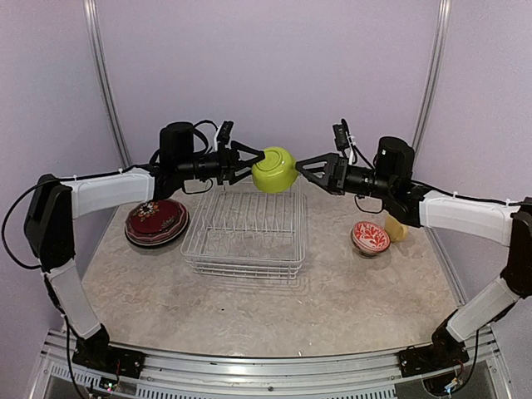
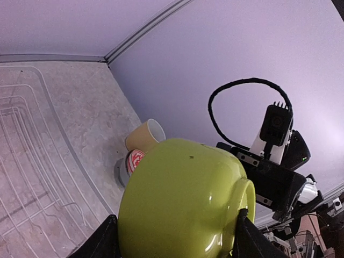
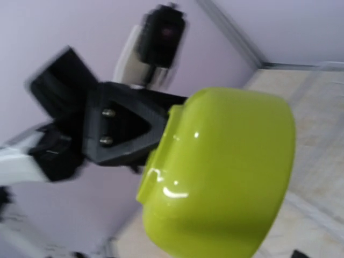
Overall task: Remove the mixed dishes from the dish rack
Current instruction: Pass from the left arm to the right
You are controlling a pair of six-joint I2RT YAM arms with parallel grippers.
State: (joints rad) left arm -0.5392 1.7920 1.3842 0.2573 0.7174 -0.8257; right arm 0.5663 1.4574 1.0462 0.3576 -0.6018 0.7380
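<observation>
While both arms reach inward at matching height, with forearms almost level and wrists facing each other above the far edge of the dish rack (image 1: pixel 245 229), the left gripper (image 1: pixel 256 166) clamps the lime green bowl (image 1: pixel 275 169) between its fingers (image 2: pixel 102 242), tipped sideways in mid-air. The right gripper (image 1: pixel 302 172) hangs just beside the bowl, jaws spread and holding nothing. A dark red plate (image 1: pixel 156 221) lies left of the rack. A red patterned bowl (image 1: pixel 370 237) and a pale yellow mug (image 1: pixel 396 229) sit to its right.
</observation>
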